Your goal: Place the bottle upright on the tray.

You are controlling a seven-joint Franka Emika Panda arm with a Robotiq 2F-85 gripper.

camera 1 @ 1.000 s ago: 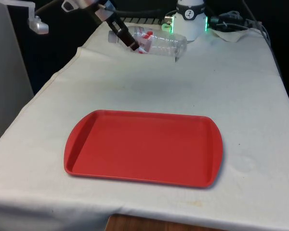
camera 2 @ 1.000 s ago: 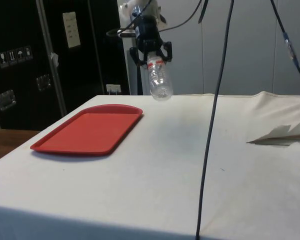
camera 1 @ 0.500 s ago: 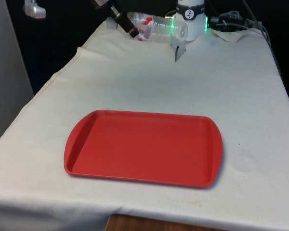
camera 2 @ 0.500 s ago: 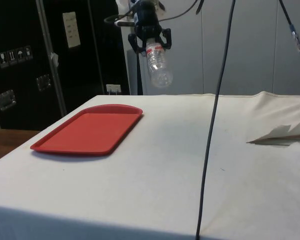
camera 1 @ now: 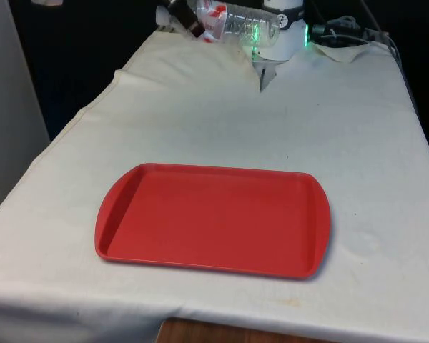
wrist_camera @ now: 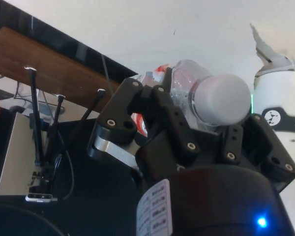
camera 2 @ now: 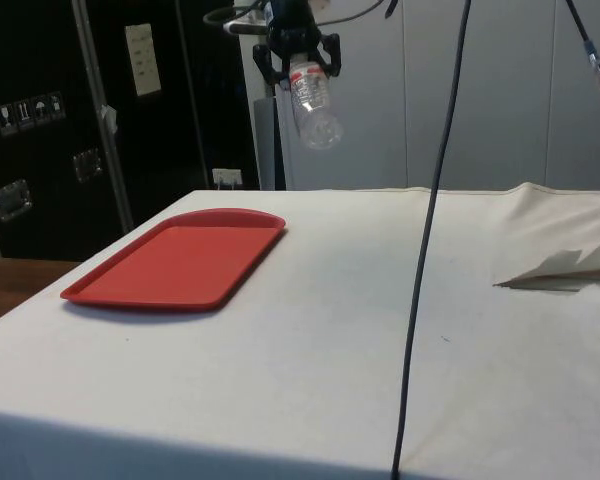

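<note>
A clear plastic bottle [camera 1: 239, 20] with a red-and-white label and a white cap [wrist_camera: 221, 99] hangs high above the middle of the table, lying nearly level in the front view. My black gripper [camera 1: 193, 21] is shut on its neck end. From the side, the gripper [camera 2: 298, 62] grips the bottle [camera 2: 314, 105] near the label and the body slants downward. In the wrist view the fingers [wrist_camera: 160, 110] clamp the bottle [wrist_camera: 187, 81] just behind the cap. The red tray [camera 1: 214, 218] lies flat on the cloth near the table's front, far below the bottle; its rim [camera 2: 220, 215] faces the side camera.
A fold of white cloth [camera 1: 261, 71] stands up by the white robot base. Cables and crumpled cloth [camera 1: 343, 39] lie at the far right of the front view. A dark cable [camera 2: 425, 250] hangs down in front of the side camera.
Over the last second the gripper has lifted the bottle steadily higher above the middle of the table, keeping its hold. The tray has not moved.
</note>
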